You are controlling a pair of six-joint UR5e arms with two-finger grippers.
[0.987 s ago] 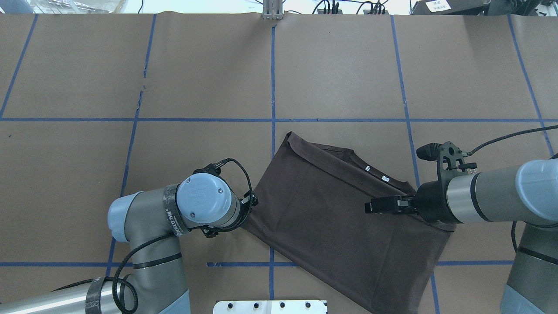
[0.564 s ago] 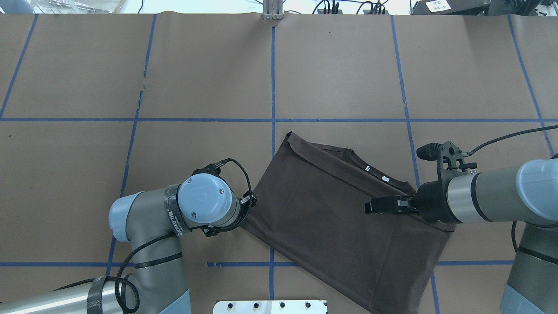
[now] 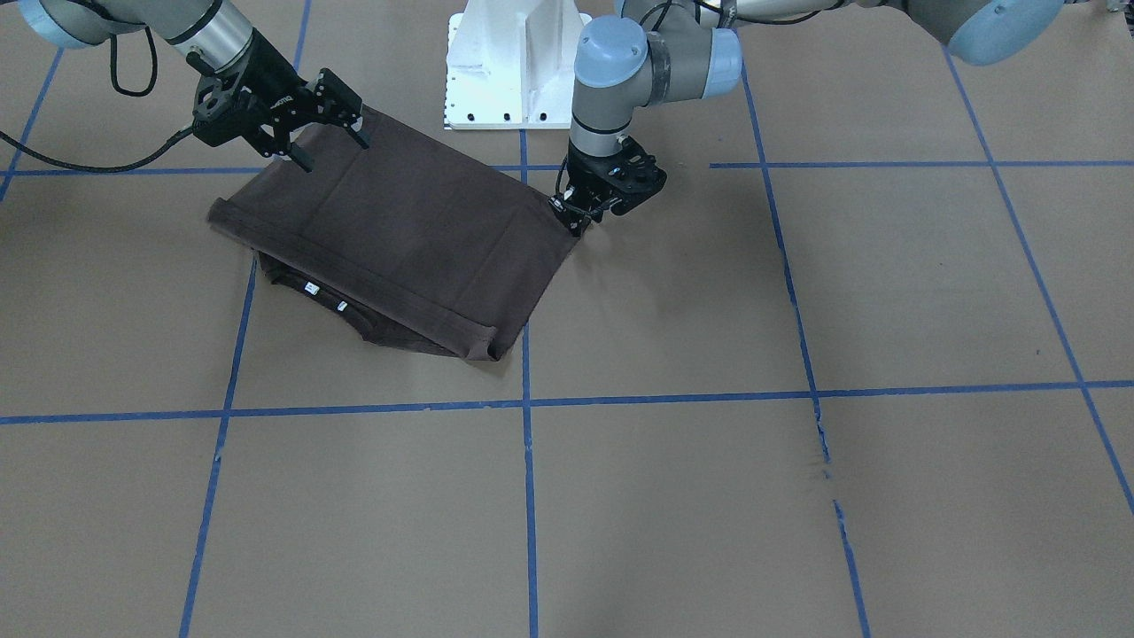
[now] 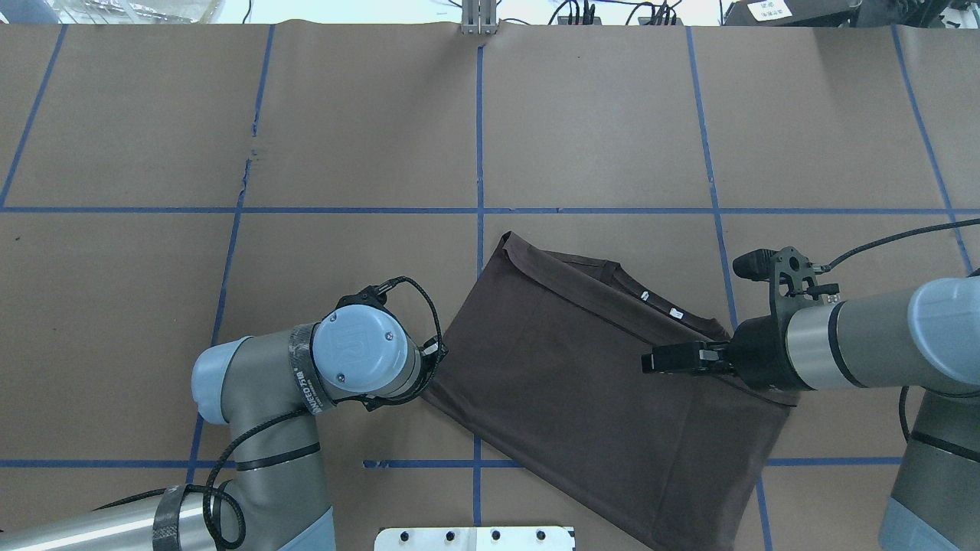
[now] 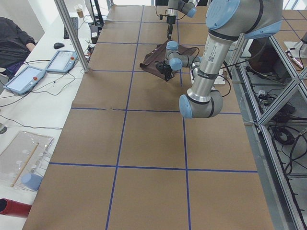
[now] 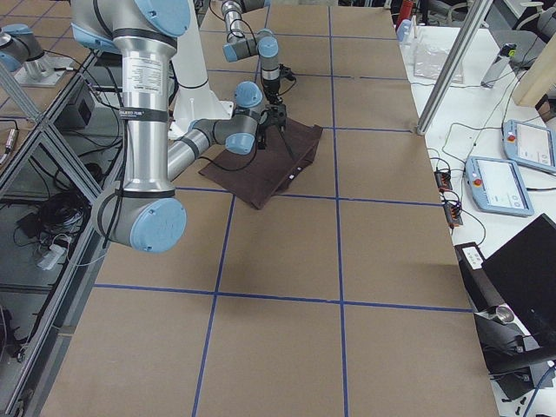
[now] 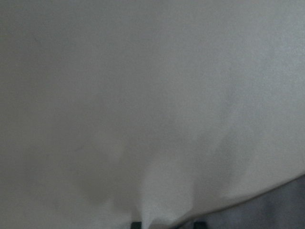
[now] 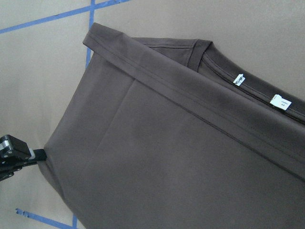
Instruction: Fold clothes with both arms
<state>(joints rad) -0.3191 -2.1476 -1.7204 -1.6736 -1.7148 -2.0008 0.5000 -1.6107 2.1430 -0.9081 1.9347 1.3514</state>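
1. The shirt (image 4: pixel 566 383) lies folded on the surface (image 4: pixel 344 153), in front of the robot and a little to its right, between the two arms.
2. The left arm (image 4: pixel 260 383) is down at the shirt's left corner. The left jaws are still closing at the cloth edge there, and the left wrist view shows mostly bare table, with fabric in the lower right corner.
3. The right arm (image 4: pixel 857 337) reaches in over the shirt's right end. The right jaws are spread above the cloth and hold nothing.
4. No corner is held yet, but a pull from the left arm alone would likely drag the shirt askew and open the stacked layers.
5. If the left jaws catch only the top layer, a lift would probably peel that layer off and undo the fold.
6. If the right jaws close too far in from the edge, they could bunch the cloth and leave a crooked crease.
7. The long axis runs on a diagonal, from the far side at the robot's left to the near side at its right.
8. The collar (image 8: pixel 209 47) and two white labels (image 8: pixel 239 79) peek out along the far long edge, so the neck points away from the robot, toward its right.
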